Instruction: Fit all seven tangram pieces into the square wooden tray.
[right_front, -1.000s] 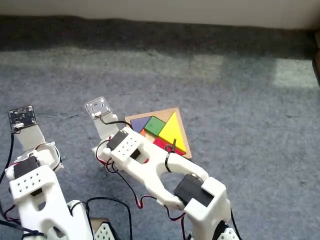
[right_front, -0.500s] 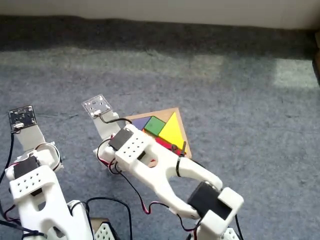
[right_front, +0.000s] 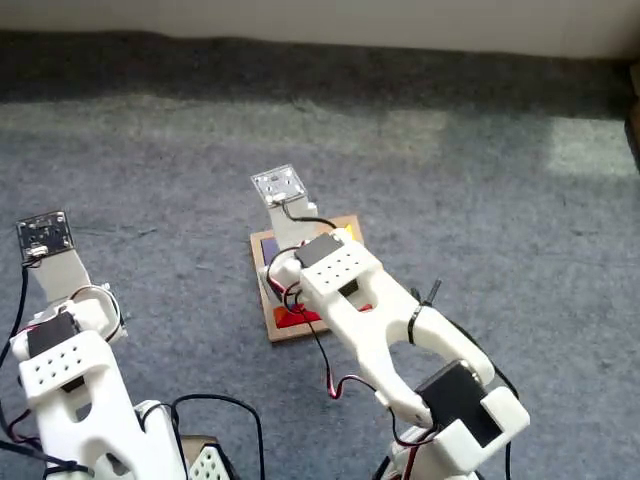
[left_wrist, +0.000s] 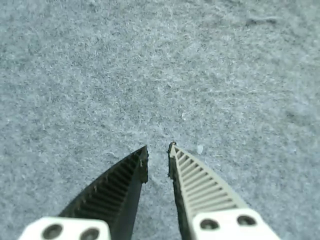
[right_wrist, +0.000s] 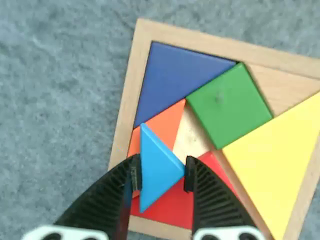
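Blue it is: we have the light blue triangle (right_wrist: 156, 167) pinched in the right gripper (right_wrist: 162, 172), hovering over the square wooden tray (right_wrist: 125, 115). Its long edge runs along the fingers, and the bare wedge (right_wrist: 192, 136) lies just beside it, toward the green square (right_wrist: 230, 105). We reckon it needs a small turn. The left gripper (left_wrist: 158, 150) hangs narrowly parted over the grey carpet (left_wrist: 150, 60).

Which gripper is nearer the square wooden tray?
Right. The right gripper hangs directly over the square wooden tray, shut on a light blue triangle piece. The left gripper is well clear of it, over grey carpet.
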